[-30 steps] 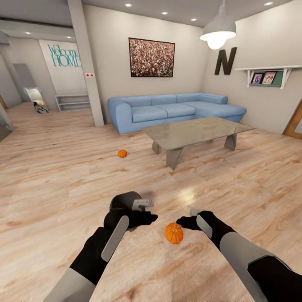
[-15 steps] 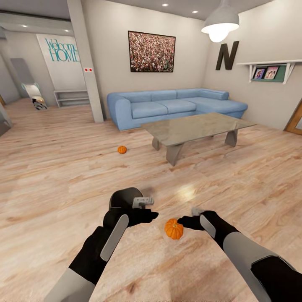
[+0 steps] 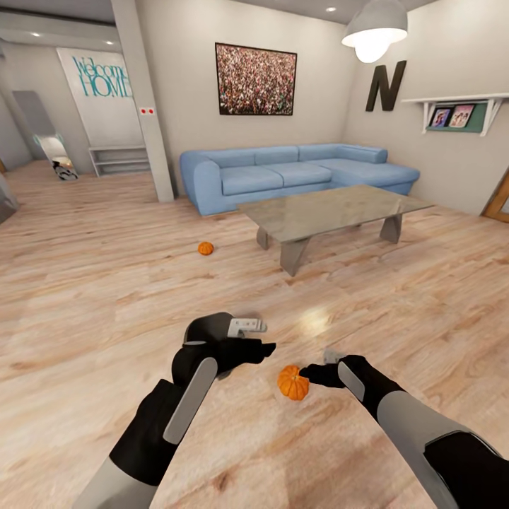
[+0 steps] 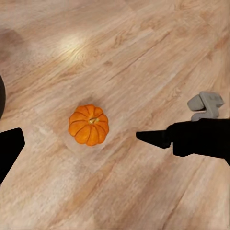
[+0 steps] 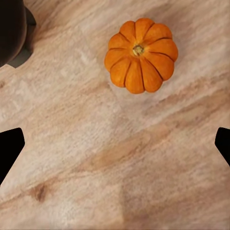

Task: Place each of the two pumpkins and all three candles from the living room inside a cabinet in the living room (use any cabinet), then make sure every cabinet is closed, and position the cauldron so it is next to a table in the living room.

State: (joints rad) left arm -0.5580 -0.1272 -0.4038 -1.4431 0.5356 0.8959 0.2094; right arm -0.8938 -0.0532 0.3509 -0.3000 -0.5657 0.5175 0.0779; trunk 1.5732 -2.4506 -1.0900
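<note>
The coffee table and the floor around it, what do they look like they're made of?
The coffee table: top looks like glass, smooth and glossy, with pale reflections across it; the legs look like matte grey stone or concrete, though painted wood is possible. The floor: light wood planks or laminate, with visible grain, knots and plank seams, and a soft sheen where a light reflects near the right hand.

Ahead of you a light-blue L-shaped fabric sofa (image 3: 283, 173) stands against the pale back wall. Above it hangs a dark-framed picture of a dense crowd (image 3: 255, 79). To your right you see a big black letter N (image 3: 385, 85) on the wall, a white bracket shelf with two small framed photos (image 3: 452, 113), and a white dome pendant lamp (image 3: 375, 32), lit. On your left a teal "Welcome HOME" wall sign (image 3: 104, 75) sits behind a grey square pillar (image 3: 145, 99). Pale wood-plank flooring (image 3: 92, 283) runs throughout.
</note>
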